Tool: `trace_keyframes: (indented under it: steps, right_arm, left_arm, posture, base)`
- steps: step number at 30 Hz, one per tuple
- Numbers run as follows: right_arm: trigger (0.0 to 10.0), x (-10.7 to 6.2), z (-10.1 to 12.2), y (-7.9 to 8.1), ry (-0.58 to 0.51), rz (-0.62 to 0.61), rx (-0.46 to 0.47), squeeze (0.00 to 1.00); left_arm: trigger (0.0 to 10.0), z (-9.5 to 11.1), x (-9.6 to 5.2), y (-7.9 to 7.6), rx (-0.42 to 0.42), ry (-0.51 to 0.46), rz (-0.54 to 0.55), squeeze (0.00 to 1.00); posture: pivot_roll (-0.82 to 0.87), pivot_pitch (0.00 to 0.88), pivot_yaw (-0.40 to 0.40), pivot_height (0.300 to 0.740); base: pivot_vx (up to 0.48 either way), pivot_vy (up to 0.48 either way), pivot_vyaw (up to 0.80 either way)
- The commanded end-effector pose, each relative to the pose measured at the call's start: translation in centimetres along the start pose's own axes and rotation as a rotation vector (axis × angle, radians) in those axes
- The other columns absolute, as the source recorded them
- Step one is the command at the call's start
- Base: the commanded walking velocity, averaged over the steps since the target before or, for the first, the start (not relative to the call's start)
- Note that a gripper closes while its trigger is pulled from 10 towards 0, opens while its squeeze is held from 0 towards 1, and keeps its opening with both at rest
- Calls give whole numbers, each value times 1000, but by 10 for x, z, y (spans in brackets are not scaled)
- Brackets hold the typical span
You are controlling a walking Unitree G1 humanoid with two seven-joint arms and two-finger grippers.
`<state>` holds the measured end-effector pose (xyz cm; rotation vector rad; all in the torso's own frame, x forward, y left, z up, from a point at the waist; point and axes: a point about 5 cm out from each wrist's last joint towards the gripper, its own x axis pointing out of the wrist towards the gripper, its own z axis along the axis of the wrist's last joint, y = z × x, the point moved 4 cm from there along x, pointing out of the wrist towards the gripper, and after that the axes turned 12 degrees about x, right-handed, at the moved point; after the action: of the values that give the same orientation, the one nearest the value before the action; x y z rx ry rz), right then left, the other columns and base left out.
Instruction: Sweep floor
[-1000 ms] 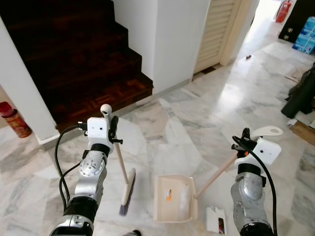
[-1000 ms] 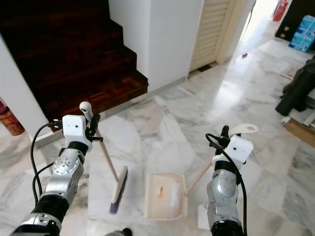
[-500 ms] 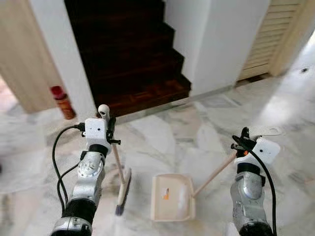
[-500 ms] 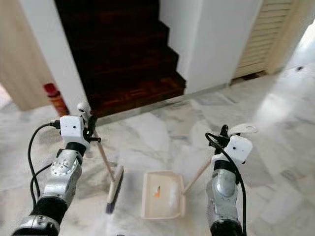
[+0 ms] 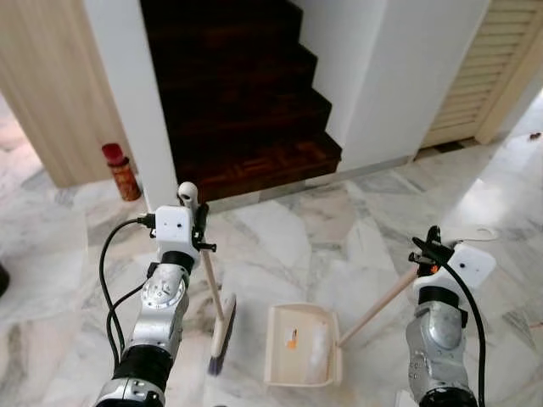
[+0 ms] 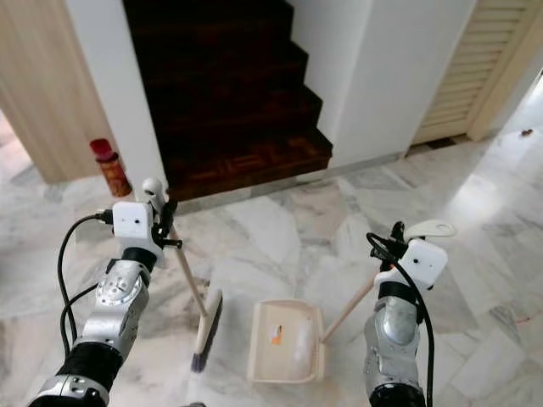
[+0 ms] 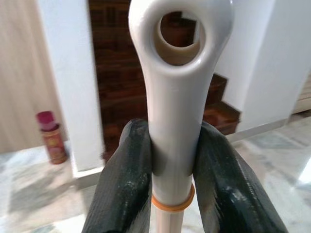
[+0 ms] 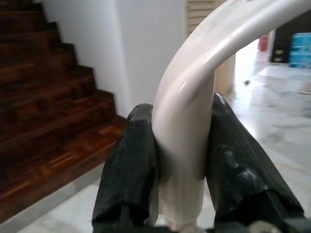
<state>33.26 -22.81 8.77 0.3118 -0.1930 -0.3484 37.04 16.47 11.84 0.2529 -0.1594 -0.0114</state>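
Note:
My left gripper [image 5: 198,227] is shut on the cream top of a broom handle [image 7: 175,111]. The broom's wooden stick slants down to its brush head [image 5: 222,333], which rests on the marble floor. My right gripper [image 5: 431,252] is shut on the curved cream grip [image 8: 194,97] of a dustpan handle. That wooden handle runs down and left to the cream dustpan [image 5: 301,346], which lies flat on the floor just right of the brush. A small orange scrap [image 5: 291,343] and pale dust lie inside the pan.
A dark wooden staircase [image 5: 237,93] rises straight ahead between white walls. A red canister [image 5: 120,171] stands at the left by a wooden door. A louvred door [image 5: 501,68] is at the far right. Grey-veined marble floor [image 5: 322,246] spreads all around.
The camera has shifted, so the stairs and red canister sit a little further right. Both grippers keep their hold; broom and dustpan stay in the same places relative to me.

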Motion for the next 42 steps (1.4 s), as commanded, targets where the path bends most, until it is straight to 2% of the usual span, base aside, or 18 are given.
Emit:
trace_keyframes:
  steps: [1,42]
  right_arm:
    - [10000,4,13,2,-51,7,28,0]
    - [10000,7,12,4,-34,12,35,0]
  left_arm:
    - [10000,15,5,2,2,-54,8,0]
    - [10000,18,4,-2,-4,-61,-6,0]
  posture:
    - [187,0,-64,740]
    - [204,0,-67,740]
  base:
    - [0,431,0]
    - [0,431,0]
